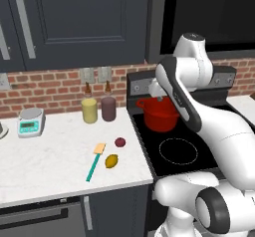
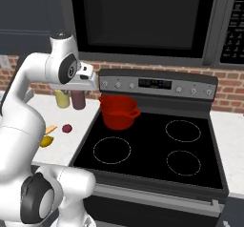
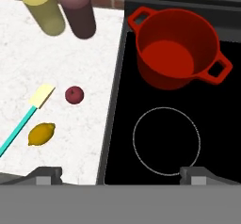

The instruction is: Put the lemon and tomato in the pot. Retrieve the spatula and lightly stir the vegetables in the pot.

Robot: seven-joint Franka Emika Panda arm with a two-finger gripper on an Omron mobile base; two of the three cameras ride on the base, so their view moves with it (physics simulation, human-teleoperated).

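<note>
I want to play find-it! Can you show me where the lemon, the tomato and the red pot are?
lemon (image 3: 41, 134): hand view, middle of its yellow skin.
tomato (image 3: 74, 95): hand view, centre of the dark red ball.
pot (image 3: 178, 82): hand view, front of its outer red wall.

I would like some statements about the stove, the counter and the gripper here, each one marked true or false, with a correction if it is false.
1. The pot is empty. True.
2. The lemon lies inside the pot. False: it lies on the counter, beside the spatula.
3. The tomato rests on the counter, apart from the lemon. True.
4. The gripper is shut on the spatula. False: its jaws stand wide open and hold nothing.
5. The pot sits on a front burner. False: it sits on the rear left burner of the stove; the front ring before it is bare.
6. Two bottles, one pale yellow and one dark maroon, stand near the brick wall. True.
</note>
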